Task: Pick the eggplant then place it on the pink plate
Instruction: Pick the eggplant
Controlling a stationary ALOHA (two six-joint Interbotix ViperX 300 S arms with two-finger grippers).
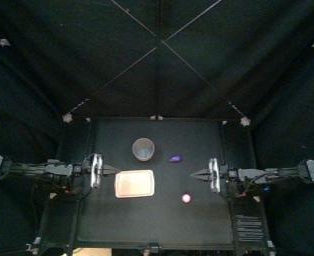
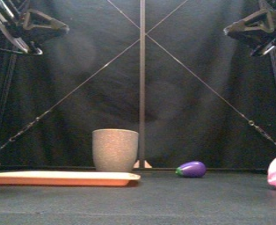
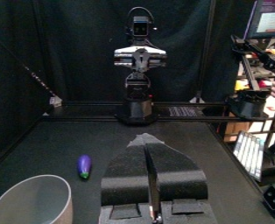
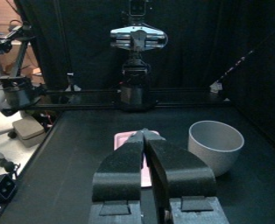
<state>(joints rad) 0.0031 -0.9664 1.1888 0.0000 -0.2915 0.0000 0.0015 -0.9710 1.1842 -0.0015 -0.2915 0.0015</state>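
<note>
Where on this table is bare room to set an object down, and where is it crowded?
Bare: the back strip behind the grey cup and the eggplant; the front strip before the pink tray and the pink toy. Crowded: the middle, where these four sit between the left gripper and the right gripper.

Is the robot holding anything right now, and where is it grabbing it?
Nothing is held. The left end effector and right end effector are shut and empty; the eggplant lies apart from both.
</note>
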